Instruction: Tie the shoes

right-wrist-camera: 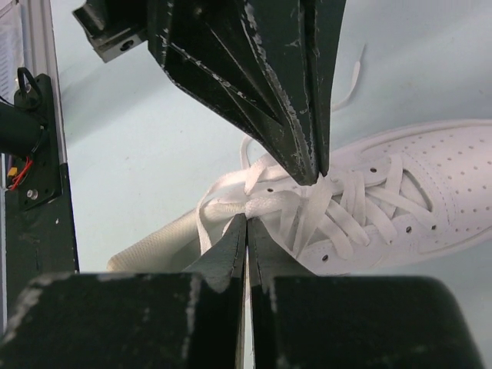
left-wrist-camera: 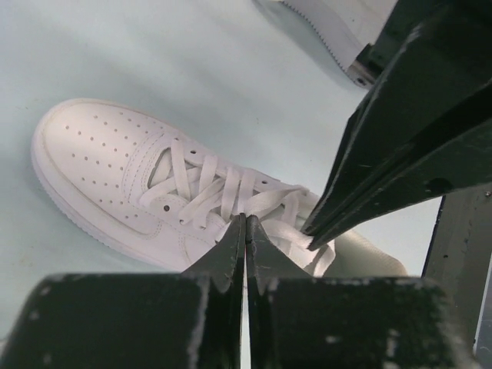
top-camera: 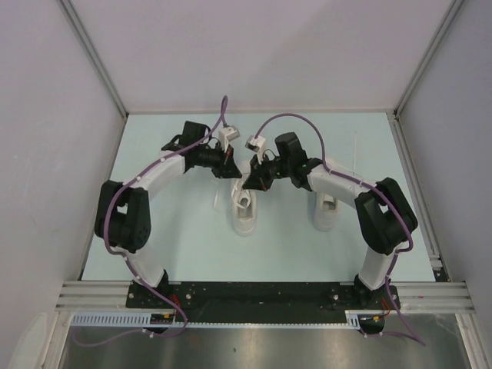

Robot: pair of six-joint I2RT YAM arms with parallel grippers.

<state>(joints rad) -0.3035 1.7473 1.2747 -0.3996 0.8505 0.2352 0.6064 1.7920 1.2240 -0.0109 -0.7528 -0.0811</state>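
Observation:
Two white shoes stand on the pale table. The middle shoe (top-camera: 246, 214) (left-wrist-camera: 108, 165) (right-wrist-camera: 430, 184) lies under both grippers, and the other shoe (top-camera: 325, 214) (left-wrist-camera: 338, 19) is half hidden by my right arm. My left gripper (top-camera: 235, 172) (left-wrist-camera: 246, 221) (right-wrist-camera: 314, 178) is shut, its tips pinching a lace strand (right-wrist-camera: 307, 211) over the tongue. Facing it, my right gripper (top-camera: 249, 183) (right-wrist-camera: 246, 221) (left-wrist-camera: 311, 232) is also shut, on a lace loop (right-wrist-camera: 223, 207) near the shoe's opening. The two pairs of tips are almost touching.
A loose lace (top-camera: 355, 154) (right-wrist-camera: 352, 77) from the right shoe trails toward the back of the table. White walls enclose the table on three sides. A metal rail (top-camera: 261, 292) carrying the arm bases runs along the near edge.

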